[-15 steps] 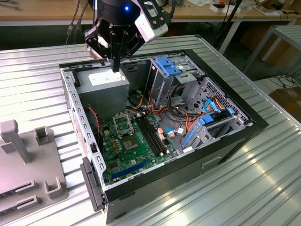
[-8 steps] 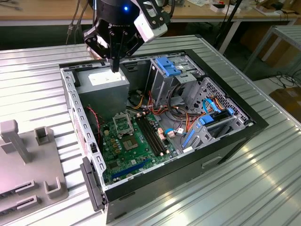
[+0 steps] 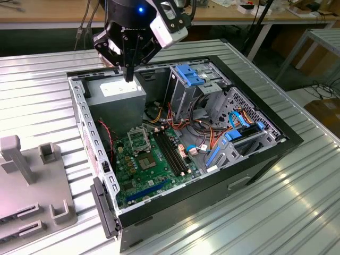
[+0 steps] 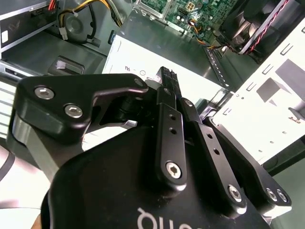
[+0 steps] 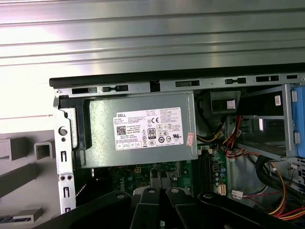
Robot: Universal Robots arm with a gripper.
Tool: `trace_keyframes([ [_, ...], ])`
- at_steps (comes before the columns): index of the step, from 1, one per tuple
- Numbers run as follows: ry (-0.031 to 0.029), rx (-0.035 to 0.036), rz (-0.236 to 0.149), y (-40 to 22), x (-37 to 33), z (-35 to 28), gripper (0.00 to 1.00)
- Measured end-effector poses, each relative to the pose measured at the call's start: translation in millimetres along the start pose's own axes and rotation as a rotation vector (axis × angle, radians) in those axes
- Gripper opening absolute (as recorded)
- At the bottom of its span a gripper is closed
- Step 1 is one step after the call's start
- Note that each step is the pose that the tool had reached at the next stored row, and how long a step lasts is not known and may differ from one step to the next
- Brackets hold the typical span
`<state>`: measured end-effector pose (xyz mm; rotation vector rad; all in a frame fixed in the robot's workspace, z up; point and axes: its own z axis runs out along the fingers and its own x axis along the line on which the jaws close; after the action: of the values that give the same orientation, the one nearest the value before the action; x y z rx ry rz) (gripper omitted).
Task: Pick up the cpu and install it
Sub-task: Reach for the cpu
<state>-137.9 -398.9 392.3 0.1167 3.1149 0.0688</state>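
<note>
The claw (image 4: 167, 75) hides half the power supply (image 4: 133, 59).

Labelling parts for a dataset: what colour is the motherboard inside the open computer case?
Green; the motherboard shows best in the exterior view.

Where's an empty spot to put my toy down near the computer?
The ribbed metal table is bare between the computer case and the exterior view's right edge. Inside the case, cables and drive bays crowd the space. The grey fixture takes the table at the exterior view's left.

The matte black hand (image 4: 167, 78) has jointed bars (image 4: 167, 133) pinned with silver hex screws (image 4: 174, 170). A blue light (image 3: 140, 9) glows on its wrist (image 3: 125, 16).
</note>
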Motion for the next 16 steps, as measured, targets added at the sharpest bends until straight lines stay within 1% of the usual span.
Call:
trace_keyframes([
  [16, 0.0004, 0.0, 0.0, -0.4, 4.5, 0.4, 0.11],
])
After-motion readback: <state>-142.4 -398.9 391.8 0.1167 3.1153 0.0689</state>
